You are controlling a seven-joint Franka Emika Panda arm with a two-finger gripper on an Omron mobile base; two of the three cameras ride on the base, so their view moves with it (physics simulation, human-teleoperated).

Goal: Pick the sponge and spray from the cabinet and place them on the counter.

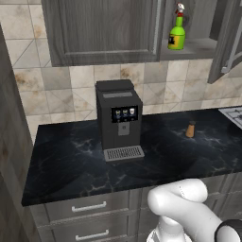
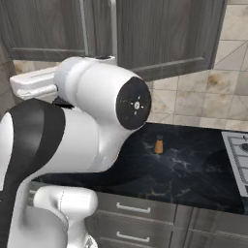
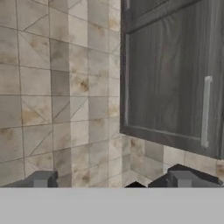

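Observation:
The spray [image 1: 177,33], a green bottle with a yellow label and a red-and-white nozzle, stands upright on the shelf of the open cabinet [image 1: 201,47]. The sponge is out of view. Below lies the black marble-like counter [image 1: 71,165]. In the hand view my gripper [image 3: 113,181] is open. Its two fingertips [image 3: 43,179] stand far apart with nothing between them. It faces the tiled wall and a closed cabinet door [image 3: 170,74] with a silver bar handle [image 3: 205,111].
A dark coffee machine [image 1: 119,120] stands on the counter against the wall. A small orange-brown shaker [image 1: 190,129] sits to its right. A stove edge [image 1: 234,113] shows at the far right. The opened cabinet door [image 1: 229,42] juts out at the upper right.

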